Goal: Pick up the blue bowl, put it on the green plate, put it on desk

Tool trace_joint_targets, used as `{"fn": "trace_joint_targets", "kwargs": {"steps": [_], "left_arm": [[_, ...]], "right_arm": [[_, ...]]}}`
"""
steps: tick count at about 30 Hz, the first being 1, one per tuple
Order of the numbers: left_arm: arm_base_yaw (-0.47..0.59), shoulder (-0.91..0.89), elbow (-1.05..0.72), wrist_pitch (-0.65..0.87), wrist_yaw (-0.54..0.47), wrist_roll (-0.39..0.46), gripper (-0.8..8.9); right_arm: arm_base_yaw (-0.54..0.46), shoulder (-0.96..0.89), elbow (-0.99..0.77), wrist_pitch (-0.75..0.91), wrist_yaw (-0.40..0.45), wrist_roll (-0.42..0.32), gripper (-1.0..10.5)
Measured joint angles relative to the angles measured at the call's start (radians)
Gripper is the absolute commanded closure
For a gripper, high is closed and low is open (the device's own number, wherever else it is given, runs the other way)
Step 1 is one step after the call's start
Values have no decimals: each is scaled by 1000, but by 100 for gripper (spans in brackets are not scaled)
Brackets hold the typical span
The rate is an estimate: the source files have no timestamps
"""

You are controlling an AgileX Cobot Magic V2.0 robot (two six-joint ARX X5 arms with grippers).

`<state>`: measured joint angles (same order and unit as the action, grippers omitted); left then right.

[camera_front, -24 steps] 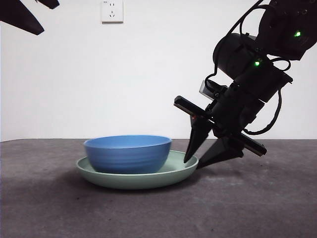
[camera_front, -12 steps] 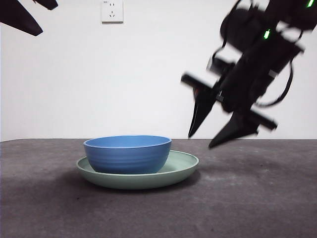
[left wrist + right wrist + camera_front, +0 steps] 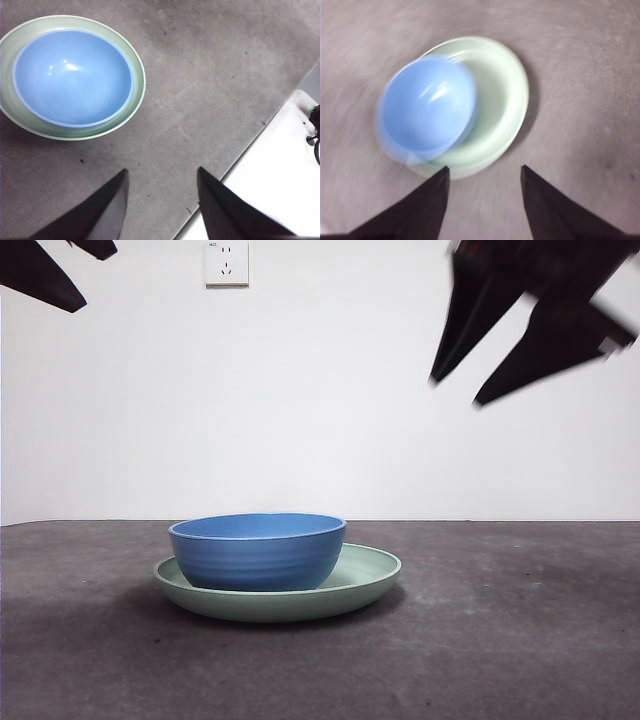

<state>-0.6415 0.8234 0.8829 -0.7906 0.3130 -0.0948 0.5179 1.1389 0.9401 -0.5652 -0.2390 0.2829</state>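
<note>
The blue bowl (image 3: 258, 550) sits upright inside the green plate (image 3: 365, 578), off toward the plate's left side, and the plate rests on the desk (image 3: 500, 640). My right gripper (image 3: 455, 390) is high at the upper right, well above the plate, open and holding nothing; it looks blurred. In the right wrist view the bowl (image 3: 427, 110) and plate (image 3: 502, 95) lie far beyond my open gripper (image 3: 484, 172). My left gripper (image 3: 161, 174) is open too, held high over the desk, with the bowl (image 3: 72, 77) and plate (image 3: 136, 95) off to one side.
A white wall with a socket (image 3: 226, 262) stands behind the desk. The left arm shows as a black tip (image 3: 40, 275) at the top left corner. In the left wrist view the desk's edge (image 3: 250, 142) borders a white surface (image 3: 280, 170).
My right gripper has risen from beside the plate's right rim up to the top right, staying open. Bowl and plate have not moved. The left arm is still.
</note>
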Motion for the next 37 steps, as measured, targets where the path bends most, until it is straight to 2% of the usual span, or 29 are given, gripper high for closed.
{"fn": "trace_joint_targets", "kwargs": {"steps": [6,13,31,33,35,37], "left_arm": [[0,0,0,0,0,0,593],[0,0,0,0,0,0,593],[0,0,0,0,0,0,601],[0,0,0,0,0,0,648],[0,0,0,0,0,0,788],[0,0,0,0,0,0,804]], "right_arm": [[63,-198,0,-181,0,-79,719],[118,-334,0,-301,0,-101,719],[134,-356,0,-340,0,-103,722],[134,-356,0,-340,0,-103,772],[134,-356,0,-344,0,-103,906],[134,-356,0,-353,1,-103,938]]}}
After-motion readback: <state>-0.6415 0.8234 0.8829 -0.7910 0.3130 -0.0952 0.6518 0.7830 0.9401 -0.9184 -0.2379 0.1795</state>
